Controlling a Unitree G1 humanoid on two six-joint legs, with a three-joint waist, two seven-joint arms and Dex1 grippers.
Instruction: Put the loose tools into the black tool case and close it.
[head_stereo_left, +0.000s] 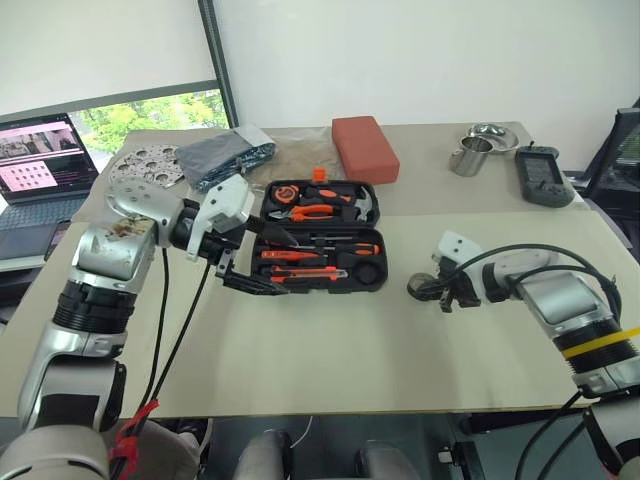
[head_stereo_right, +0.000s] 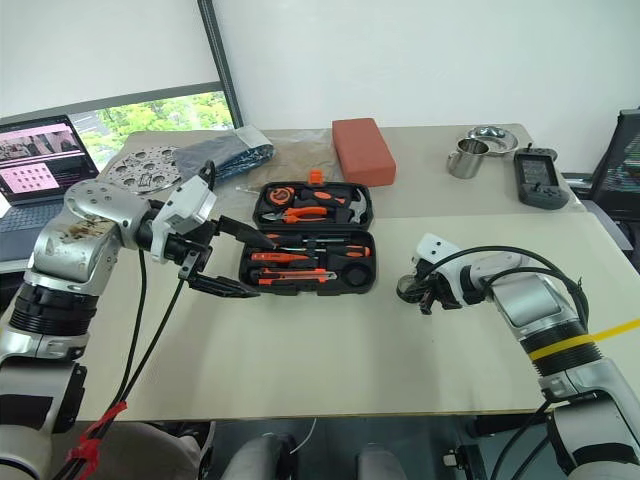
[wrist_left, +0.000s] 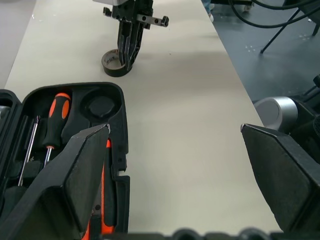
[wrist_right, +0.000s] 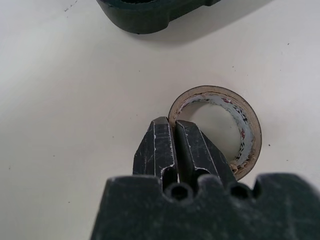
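We see an evenly lit, bright scene; daylight shows at the window (head_stereo_left: 160, 112) far left. Soft shadows lie under the black tool case (head_stereo_left: 320, 240) on the table (head_stereo_left: 350, 350). The left gripper (wrist_left: 175, 165) fingers look fairly sharp close up.

The left hand (head_stereo_left: 262, 262) hangs in front of the near-left corner of the black tool case (head_stereo_left: 372, 282), so that corner and the left ends of the tools in the front slots are hidden. In the right wrist view the right hand (wrist_right: 172, 127) covers the near part of the tape roll (wrist_right: 248, 134) where its fingers meet the wall, and whether the wall is actually pinched between them is hard to tell. The laptop (head_stereo_left: 40, 165) and the chair (head_stereo_left: 622, 150) are cut off by the edges of the left eye view.
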